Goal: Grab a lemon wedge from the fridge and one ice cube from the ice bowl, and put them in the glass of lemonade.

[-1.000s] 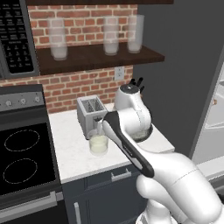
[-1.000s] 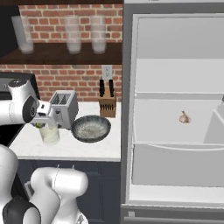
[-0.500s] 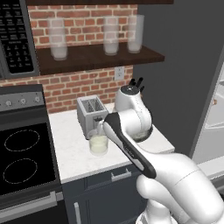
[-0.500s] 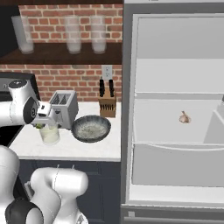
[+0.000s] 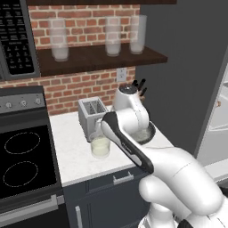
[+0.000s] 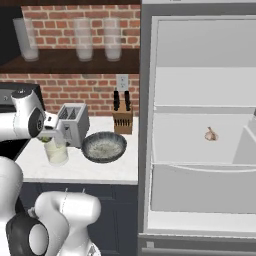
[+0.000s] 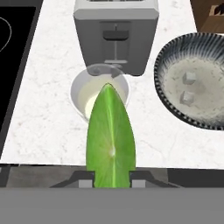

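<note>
Hand view: your gripper [image 7: 112, 180] is clamped on the wedge [image 7: 110, 138] at frame centre, right above the glass [image 7: 100, 95] (not dropped yet). Ice from the bowl [image 7: 194, 83], right edge, still to fetch.

Wedge [image 7: 110, 135] blocking the near rim and part of the liquid in the glass [image 7: 83, 89]; lower end of the wedge sunk between the fingers [image 7: 85, 178], grip point unseen. Bowl [image 7: 175, 57] cut by the right edge of the hand view, far side missing. Toaster [image 7: 115, 30] top lost past the upper edge. In the left base view, most of the bowl [image 5: 150, 130] hidden behind the arm, just a rim sliver showing; glass [image 5: 100, 147] not covered by the forearm. In the right base view, wedge [image 6: 45, 139] a tiny green speck beside the wrist, shape unreadable. Bulb [image 6: 211, 134] in the fridge [image 6: 145, 125] small but recognisable as garlic.
</note>
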